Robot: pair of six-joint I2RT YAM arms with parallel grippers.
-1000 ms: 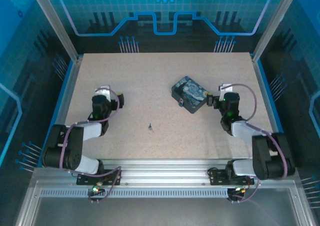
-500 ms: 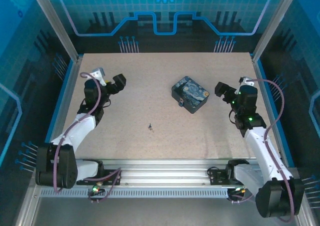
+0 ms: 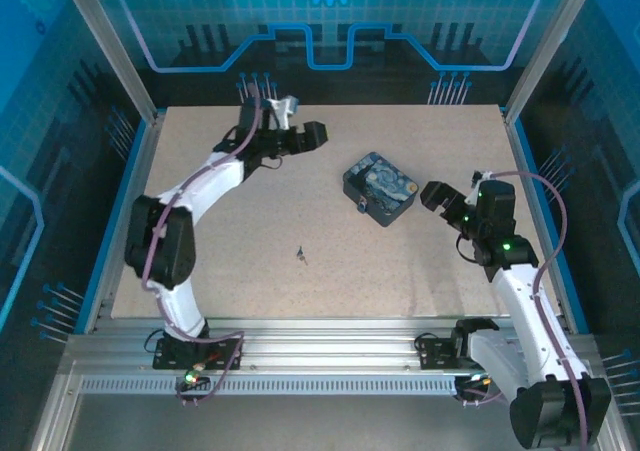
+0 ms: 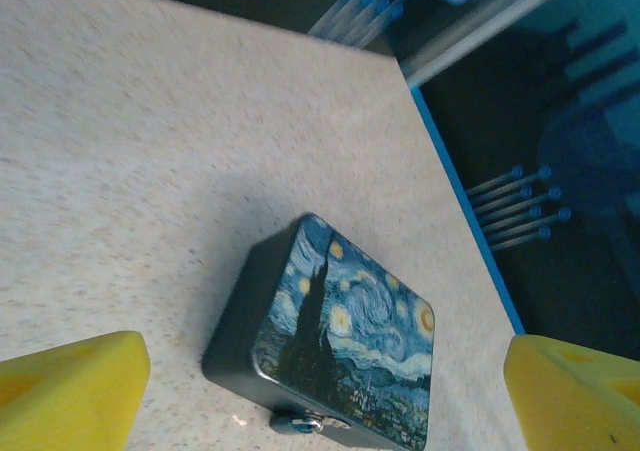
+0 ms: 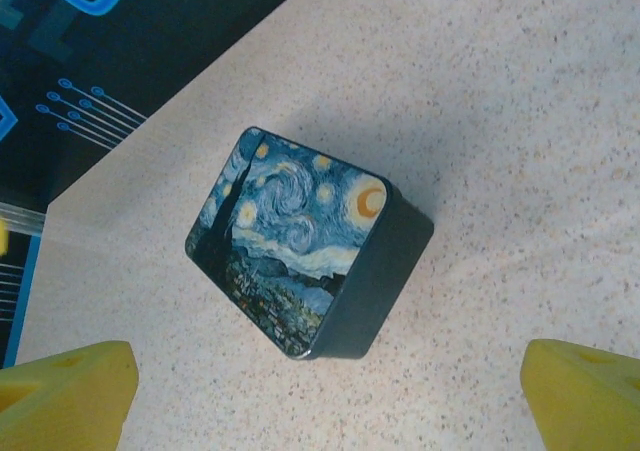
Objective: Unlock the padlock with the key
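Fingers on the left point(image 4: 70, 391) have swung toward the tin box point(image 3: 380, 188).

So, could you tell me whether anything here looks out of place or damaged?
Nothing looks damaged or spilled. The tin box sits skewed to the table edges, and the key lies alone on bare table, well apart from the padlock.

From above, I see the key point(image 3: 301, 255) as 1 dark speck, its shape too small to tell. The padlock point(image 4: 300, 424) is a blurred glint in my left wrist view.
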